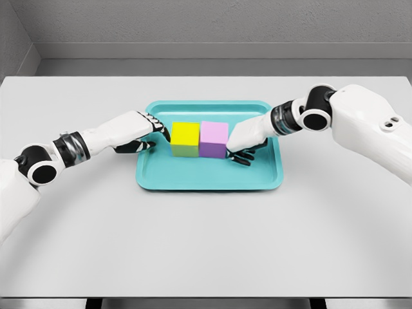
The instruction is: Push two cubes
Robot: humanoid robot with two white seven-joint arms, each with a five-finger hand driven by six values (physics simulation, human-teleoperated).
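Both my hands, left (138, 132) and right (243, 143), pressed flat with fingers extended, gripping nothing, against two touching cubes, yellow (185, 140) and pink (214, 140), in one teal tray (209, 178).

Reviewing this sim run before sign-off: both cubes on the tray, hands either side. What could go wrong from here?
1. The yellow cube and pink cube already sit side by side; further squeeze from the left robot hand and right robot hand may pop one upward.
2. Uneven pushing could slide the pair toward the teal tray rim.
3. Fingers resting on the tray may drag it across the table.
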